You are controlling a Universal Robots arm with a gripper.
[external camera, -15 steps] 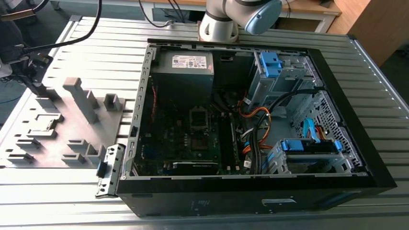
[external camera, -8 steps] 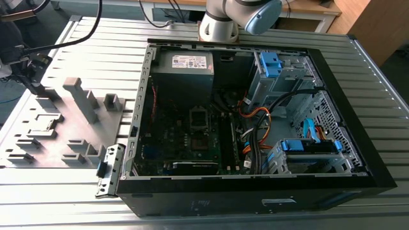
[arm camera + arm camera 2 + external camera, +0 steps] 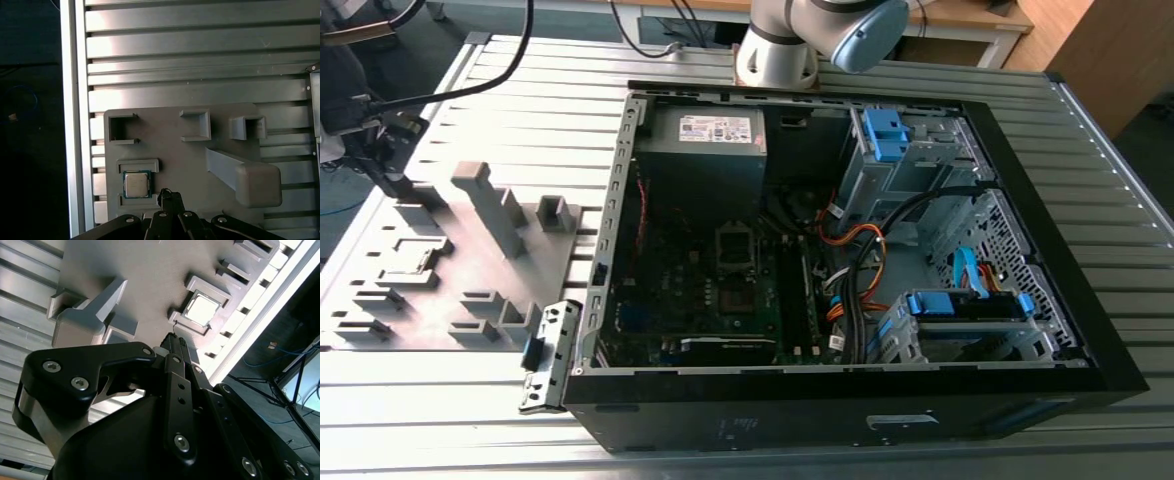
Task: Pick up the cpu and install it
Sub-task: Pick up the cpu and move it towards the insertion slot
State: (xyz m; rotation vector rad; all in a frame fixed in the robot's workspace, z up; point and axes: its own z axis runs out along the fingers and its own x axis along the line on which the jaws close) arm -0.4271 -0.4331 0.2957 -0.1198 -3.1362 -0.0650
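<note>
Hovering over the grey tray (image 3: 165, 145), your hand (image 3: 169, 194) has its fingers drawn together into one narrow tip, and nothing sits between them. It grips nothing.

You can see the cpu (image 3: 137, 184) in both wrist views. It lies flat in a square nest on the tray, silver top up, with a thin darker rim around it. Low grey brackets frame the nest on two opposite sides. The hand's tip is much higher than the cpu and does not touch it.

Elsewhere on the tray you have three small open pockets (image 3: 196, 125) in a row. A tall post (image 3: 257, 182) with a rounded block top also stands there, well apart from the cpu.

The tray rests on a slatted metal counter (image 3: 200, 50), close to the counter's edge.

In the exterior view, the hand (image 3: 387, 170) is at the exterior view's left, above the tray, with black cables running to it. To the exterior view's right of the tray, an open black case (image 3: 854, 400) lies on its side on the counter. Its board (image 3: 707, 300) faces up, with the socket (image 3: 736, 245) near the middle. The arm's base (image 3: 781, 50) stands behind the case.
</note>
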